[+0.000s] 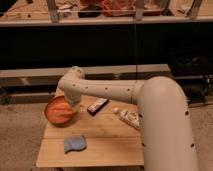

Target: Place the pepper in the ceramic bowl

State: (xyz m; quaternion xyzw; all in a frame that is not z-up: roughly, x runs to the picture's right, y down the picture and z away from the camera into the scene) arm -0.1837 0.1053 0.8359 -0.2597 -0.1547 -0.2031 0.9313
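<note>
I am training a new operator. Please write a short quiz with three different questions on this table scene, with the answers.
1. True or false: the blue cloth lies inside the bowl.
2. Which lies closest to the bowl? A) dark flat packet B) white packet C) the shelf behind
3. Where is the gripper?

Key:
1. False; it lies on the wooden table, in front of the bowl.
2. A.
3. Over the bowl's right edge, under the arm's bend, shut.
</note>
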